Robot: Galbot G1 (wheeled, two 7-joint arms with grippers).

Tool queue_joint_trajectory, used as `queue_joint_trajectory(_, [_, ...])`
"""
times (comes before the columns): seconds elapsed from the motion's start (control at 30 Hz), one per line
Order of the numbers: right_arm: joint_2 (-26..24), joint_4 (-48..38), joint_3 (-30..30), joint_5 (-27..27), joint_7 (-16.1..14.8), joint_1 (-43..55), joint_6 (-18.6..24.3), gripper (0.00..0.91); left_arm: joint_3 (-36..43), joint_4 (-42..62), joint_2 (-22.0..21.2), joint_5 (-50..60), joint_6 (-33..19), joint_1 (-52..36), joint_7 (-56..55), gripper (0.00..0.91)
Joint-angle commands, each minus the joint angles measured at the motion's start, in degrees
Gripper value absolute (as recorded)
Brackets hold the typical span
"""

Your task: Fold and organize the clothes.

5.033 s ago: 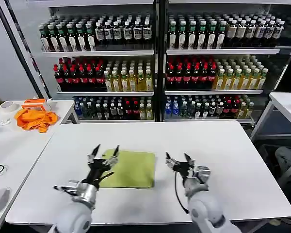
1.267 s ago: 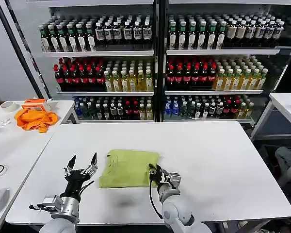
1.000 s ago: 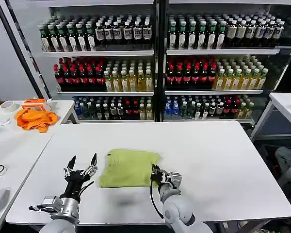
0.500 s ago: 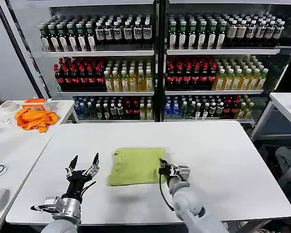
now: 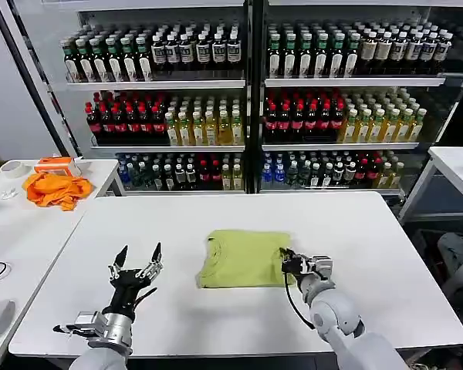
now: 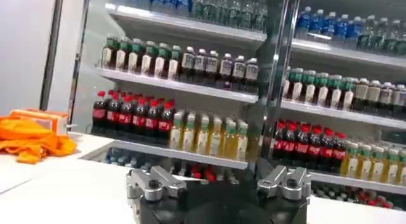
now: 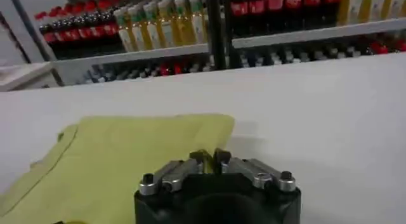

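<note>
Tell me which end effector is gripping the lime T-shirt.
The right end effector, pinched shut on the lime T-shirt at its right edge. The left end effector is open, away from the cloth.

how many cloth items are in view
2: a folded lime shirt at mid-table, its edge pinched by the right hand, and an orange cloth on the side table at left.

Bright, even overhead light washes the white worktop [image 5: 386,254], leaving only faint, soft shadows under the folded shirt [image 5: 243,258]. Shelf bottles [image 5: 216,116] look crisp from the head camera; the right wrist view blurs them [image 7: 158,19].
</note>
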Motion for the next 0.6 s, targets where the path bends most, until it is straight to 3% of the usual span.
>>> queue_joint_trajectory(0.03, [-3.50,2.54,2.45,-14.85,-2.67,-3.09,12.93,0.907,0.15,0.24,0.32,5.04,-0.16,-0.26,0.00,0.907])
queue_joint_trajectory(0.2, [-3.94,8.71,8.34,-19.54,-2.18,-10.37,17.23,0.907,0.22,0.55,0.85,9.37,0.31,-0.60,-0.21,0.907])
queue_joint_trajectory(0.43, [-2.83,17.65,16.84,-19.21,-3.24,-22.74,20.97,0.907,0.68,0.00,0.62,10.44,1.39,-1.45,-0.07,0.907])
queue_joint_trajectory(0.6, [-1.45,20.23,18.96,-19.37,-3.24,-27.30,19.89,0.907,1.12,-0.34,0.51,10.98,1.55,-1.15,-0.03,0.907])
